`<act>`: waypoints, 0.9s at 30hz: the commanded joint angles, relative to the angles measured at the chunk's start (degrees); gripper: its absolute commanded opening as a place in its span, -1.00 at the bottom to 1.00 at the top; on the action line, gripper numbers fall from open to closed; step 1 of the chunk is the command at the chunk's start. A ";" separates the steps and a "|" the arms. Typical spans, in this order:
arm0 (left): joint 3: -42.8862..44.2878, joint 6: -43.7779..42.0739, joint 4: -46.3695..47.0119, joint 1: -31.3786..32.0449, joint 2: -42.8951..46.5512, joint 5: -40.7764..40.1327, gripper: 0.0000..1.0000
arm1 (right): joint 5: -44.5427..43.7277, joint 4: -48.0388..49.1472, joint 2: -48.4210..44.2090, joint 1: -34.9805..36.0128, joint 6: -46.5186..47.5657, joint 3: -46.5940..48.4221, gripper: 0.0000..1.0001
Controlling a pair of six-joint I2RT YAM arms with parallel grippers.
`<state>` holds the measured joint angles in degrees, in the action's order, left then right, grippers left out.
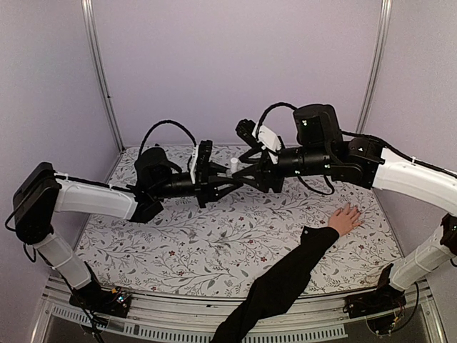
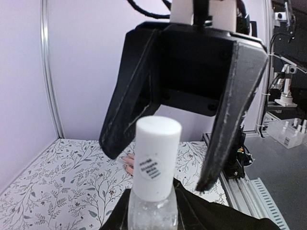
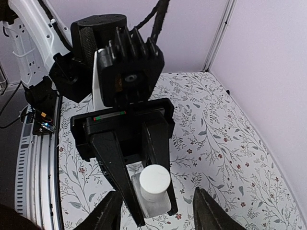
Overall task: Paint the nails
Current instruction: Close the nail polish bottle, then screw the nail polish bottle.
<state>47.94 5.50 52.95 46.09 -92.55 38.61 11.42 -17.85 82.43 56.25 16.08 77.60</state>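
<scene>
**Inspector:** Left end effector (image 3: 153, 211), condition?

**Assistant:** Pressed in on a small clear bottle (image 2: 152, 211); the fingers clamp the body from both sides; the bottle stands upright in the left wrist view, its white cap (image 2: 156, 153) on top; a round printed label sits on the cap, the text too small to read.

**Inspector:** Right end effector (image 2: 159, 167)?

**Assistant:** Spread; its two black fingers (image 2: 230, 120) stand one on each side of the cap, apart from it; nothing is pinched between them.

**Inspector:** Position of the two?

**Assistant:** They meet tip to tip in the air above the middle of the worktop (image 1: 178, 243), towards the far side; the left arm reaches in from the left, the right arm from the right.

**Inspector:** The nails (image 1: 355, 210)?

**Assistant:** On a hand (image 1: 346, 218) lying flat on the flowered worktop at the right, nearer than the end effectors and well apart from both; fingers spread and pointing far; a long black sleeve (image 1: 285, 279) runs back to the near edge; the nails are too small to judge their state.
</scene>
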 commanded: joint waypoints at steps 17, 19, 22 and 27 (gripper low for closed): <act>3.79 -0.02 -4.04 -0.84 0.70 26.30 -1.00 | 24.66 0.90 -7.38 -1.65 8.83 -3.62 0.36; 4.06 -1.20 -5.91 -0.35 0.79 26.98 -1.00 | 23.58 2.21 -7.54 -1.62 8.72 -4.26 0.38; 4.13 -1.65 -6.54 0.34 0.72 28.39 -1.00 | 23.85 1.73 -6.35 -1.67 7.28 -3.15 0.38; 4.63 -0.94 -6.38 1.38 -0.16 29.39 -1.00 | 26.26 1.85 -4.71 -1.62 6.22 -2.70 0.35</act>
<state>50.65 4.71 47.20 46.37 -91.98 65.65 34.54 -17.12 76.55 54.76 22.90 74.00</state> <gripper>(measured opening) 0.214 0.683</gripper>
